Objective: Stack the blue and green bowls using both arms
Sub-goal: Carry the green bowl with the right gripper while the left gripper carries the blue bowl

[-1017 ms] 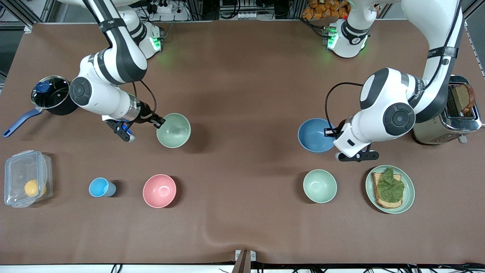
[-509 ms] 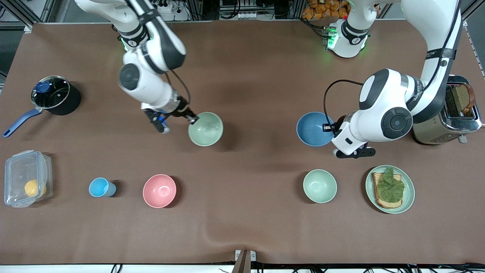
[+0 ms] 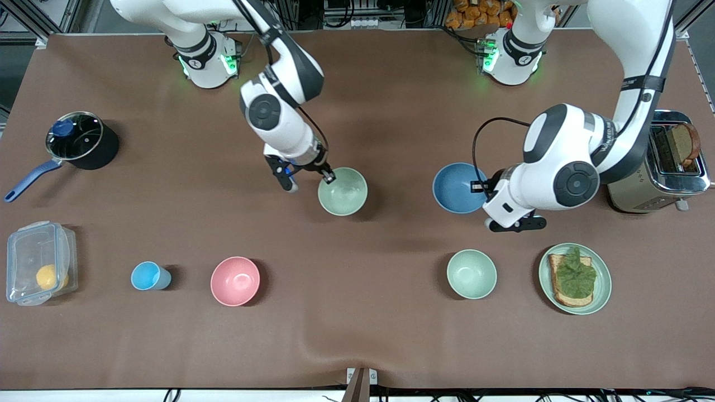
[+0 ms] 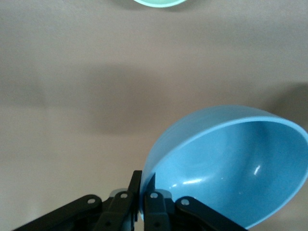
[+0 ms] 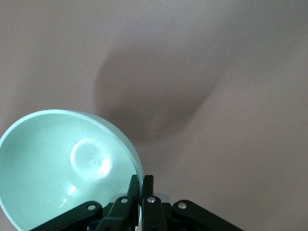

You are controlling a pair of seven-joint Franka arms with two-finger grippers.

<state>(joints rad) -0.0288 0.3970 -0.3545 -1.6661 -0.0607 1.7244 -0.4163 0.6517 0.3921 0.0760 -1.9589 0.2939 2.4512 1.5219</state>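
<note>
My right gripper (image 3: 328,177) is shut on the rim of the green bowl (image 3: 342,191) and holds it above the middle of the table; in the right wrist view the bowl (image 5: 57,163) hangs from the gripper (image 5: 142,185). My left gripper (image 3: 479,187) is shut on the rim of the blue bowl (image 3: 458,187) and holds it above the table toward the left arm's end; in the left wrist view the bowl (image 4: 231,163) sits in the gripper (image 4: 143,185). The two bowls are apart.
A second pale green bowl (image 3: 471,273), a green plate with toast (image 3: 575,278), a pink bowl (image 3: 235,281), a light-blue cup (image 3: 146,276) and a clear box (image 3: 38,262) stand nearer the camera. A pot (image 3: 78,139) and toaster (image 3: 665,162) sit at the table's ends.
My right gripper has carried the green bowl from the right arm's end toward the middle of the table. My left gripper has moved the blue bowl slightly toward the middle.
</note>
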